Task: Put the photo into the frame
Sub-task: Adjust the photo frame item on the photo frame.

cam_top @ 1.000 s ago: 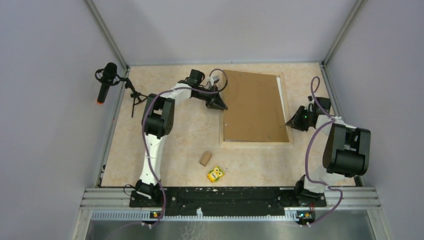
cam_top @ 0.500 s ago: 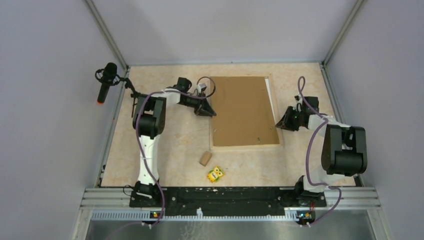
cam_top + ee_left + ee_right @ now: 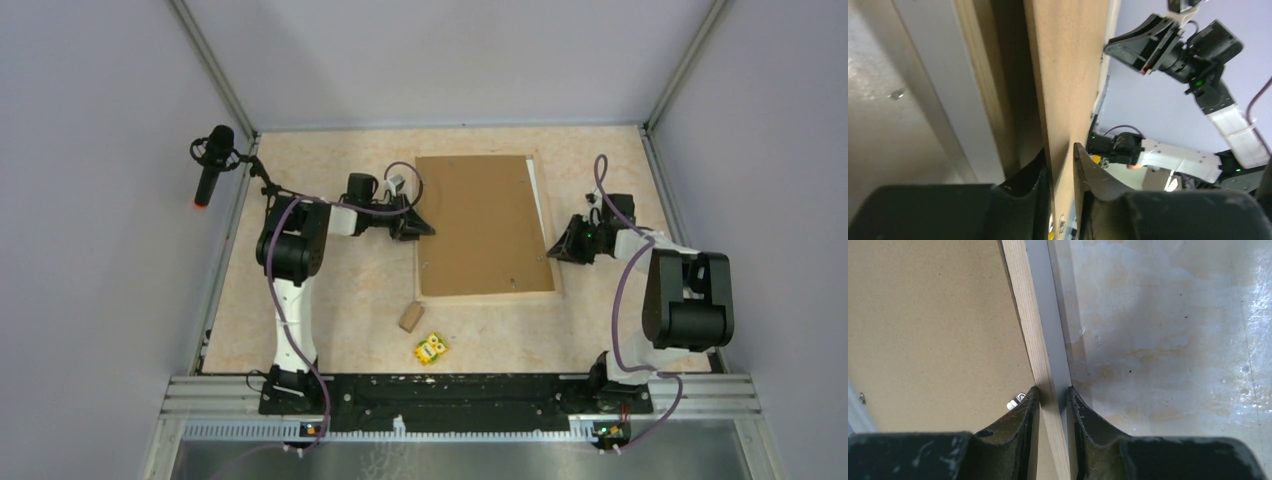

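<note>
My left hand (image 3: 417,226) is at the left long edge of the frame (image 3: 538,190) and my right hand (image 3: 556,250) is at its right long edge. The frame is therefore between my 2 hands, in the middle of the desk (image 3: 360,290) and a little to the far side. Its back is turned upward, and the brown backing board (image 3: 485,225) covers almost all of it.

In the right wrist view, my 2 fingers (image 3: 1029,412) are closed on the thin pale wood strip of the frame, 1 finger on each side, with only the strip between them. A small metal clip (image 3: 1015,401) sits on the board just beside the inner finger.

In the left wrist view, my fingers (image 3: 1087,172) are a little apart, with the edge of the backing board between them. The pale strip seems to pass just outside the other finger, but the angle is steep and I am not sure.

I cannot tell if the frame rests on the desk or is lifted a little. I cannot make out the photo in any view.

Near the front edge of the frame lie a small brown block (image 3: 410,317) and a yellow toy (image 3: 431,348), apart from it.
</note>
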### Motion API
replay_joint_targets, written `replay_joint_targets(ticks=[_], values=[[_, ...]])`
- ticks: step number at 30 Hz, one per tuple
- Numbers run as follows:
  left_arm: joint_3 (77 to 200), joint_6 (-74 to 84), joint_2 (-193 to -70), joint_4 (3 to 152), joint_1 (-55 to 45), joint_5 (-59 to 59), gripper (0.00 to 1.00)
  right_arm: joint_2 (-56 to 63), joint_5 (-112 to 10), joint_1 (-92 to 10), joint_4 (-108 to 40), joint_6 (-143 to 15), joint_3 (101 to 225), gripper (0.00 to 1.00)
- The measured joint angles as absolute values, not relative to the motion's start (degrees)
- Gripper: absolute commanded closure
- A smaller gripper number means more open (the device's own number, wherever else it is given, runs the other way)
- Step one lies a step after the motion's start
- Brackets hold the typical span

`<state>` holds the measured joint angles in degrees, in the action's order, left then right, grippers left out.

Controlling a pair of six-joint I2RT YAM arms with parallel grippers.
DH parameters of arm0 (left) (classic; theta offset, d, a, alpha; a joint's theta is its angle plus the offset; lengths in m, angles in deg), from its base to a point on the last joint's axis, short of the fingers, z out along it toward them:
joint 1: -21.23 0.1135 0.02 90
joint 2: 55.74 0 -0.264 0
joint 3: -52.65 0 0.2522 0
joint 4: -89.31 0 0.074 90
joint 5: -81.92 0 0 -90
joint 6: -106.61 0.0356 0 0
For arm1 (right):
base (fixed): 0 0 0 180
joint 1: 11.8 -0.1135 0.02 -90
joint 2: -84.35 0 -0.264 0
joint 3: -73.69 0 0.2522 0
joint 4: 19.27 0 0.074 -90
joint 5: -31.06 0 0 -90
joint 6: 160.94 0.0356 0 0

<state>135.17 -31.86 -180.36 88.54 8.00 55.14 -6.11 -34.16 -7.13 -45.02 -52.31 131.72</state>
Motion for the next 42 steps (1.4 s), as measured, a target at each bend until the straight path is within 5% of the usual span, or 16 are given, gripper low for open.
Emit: replay_joint_targets(ticks=[2,8,30,33,42], values=[[134.5,-34.1,-180.4,91.9,7.8,55.0,0.99,-6.3,-34.1,-7.1,-45.0,-52.3,131.8,0.77],[136.1,-34.4,-179.9,91.7,7.8,57.2,1.00,-6.9,-34.5,-7.3,-45.4,-51.3,133.2,0.60],[141.7,-22.5,-176.7,72.3,9.5,59.8,1.00,-18.5,-36.6,-8.2,-39.3,-49.3,144.7,0.56],[141.7,-23.5,-176.5,72.5,9.1,59.8,1.00,-19.6,-38.0,-9.4,-39.6,-49.5,146.3,0.60],[145.0,-23.2,-176.5,69.6,8.1,59.0,1.00,-20.8,-42.3,-11.5,-41.7,-52.2,149.5,0.99]])
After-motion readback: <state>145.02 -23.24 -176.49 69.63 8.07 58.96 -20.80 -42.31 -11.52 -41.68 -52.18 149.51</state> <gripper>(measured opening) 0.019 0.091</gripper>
